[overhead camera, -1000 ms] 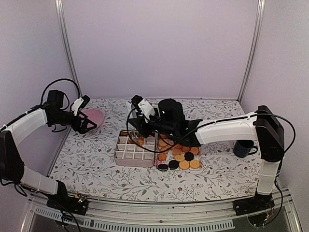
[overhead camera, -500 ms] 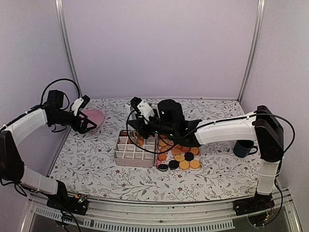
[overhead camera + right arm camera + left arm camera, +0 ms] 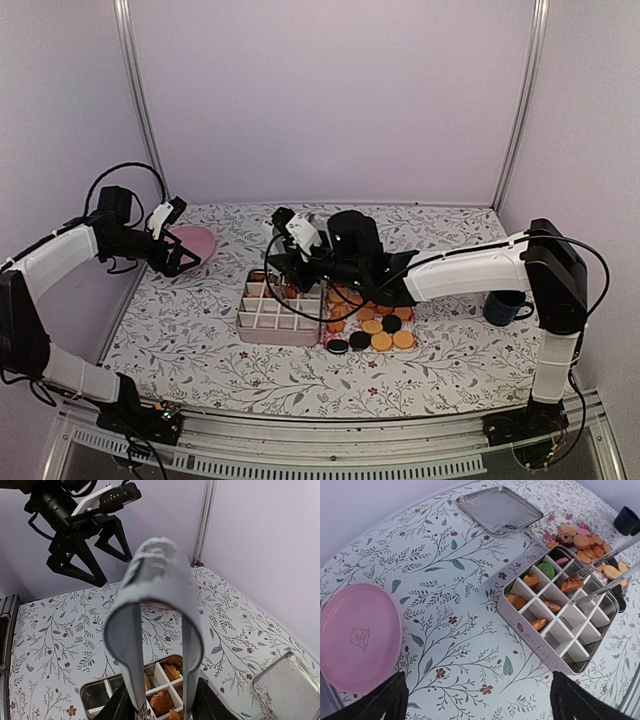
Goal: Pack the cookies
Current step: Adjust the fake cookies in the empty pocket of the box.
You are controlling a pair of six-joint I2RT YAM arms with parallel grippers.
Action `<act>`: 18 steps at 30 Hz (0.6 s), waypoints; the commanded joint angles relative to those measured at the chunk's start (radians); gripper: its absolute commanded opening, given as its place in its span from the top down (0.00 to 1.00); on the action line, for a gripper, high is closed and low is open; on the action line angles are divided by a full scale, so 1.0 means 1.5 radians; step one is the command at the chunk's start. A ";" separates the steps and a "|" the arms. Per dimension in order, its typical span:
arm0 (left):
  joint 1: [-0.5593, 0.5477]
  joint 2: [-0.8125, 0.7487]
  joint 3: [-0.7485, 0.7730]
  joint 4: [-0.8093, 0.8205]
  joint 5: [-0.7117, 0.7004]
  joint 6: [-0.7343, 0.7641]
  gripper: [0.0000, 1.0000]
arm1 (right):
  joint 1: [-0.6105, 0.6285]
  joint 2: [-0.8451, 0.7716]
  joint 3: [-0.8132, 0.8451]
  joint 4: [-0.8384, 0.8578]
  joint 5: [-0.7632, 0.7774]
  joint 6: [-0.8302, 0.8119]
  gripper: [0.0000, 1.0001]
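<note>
The right claw, arm stretched left over the divided box, pinches tongs whose tips flank an orange cookie in one compartment. The left claw hangs spread near the pink plate, whose stamp is illegible.

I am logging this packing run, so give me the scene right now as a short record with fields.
left gripper: open, above the table near the pink plate
right gripper: shut on tongs, over the divided box
tongs: orange cookie between the tips, at a box cell
box cells: some filled, several empty
loose cookies: on the table, right of the box in the top view
</note>
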 commanded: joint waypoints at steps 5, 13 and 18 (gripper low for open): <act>0.004 -0.013 0.010 -0.004 -0.004 0.006 0.01 | -0.001 -0.010 -0.018 0.004 0.002 -0.005 0.63; 0.004 -0.014 0.007 -0.005 -0.001 0.006 0.01 | -0.012 -0.033 -0.014 0.034 0.036 -0.002 0.68; 0.004 -0.013 0.007 -0.004 0.000 0.006 0.01 | -0.023 -0.053 -0.019 0.046 0.038 0.002 0.67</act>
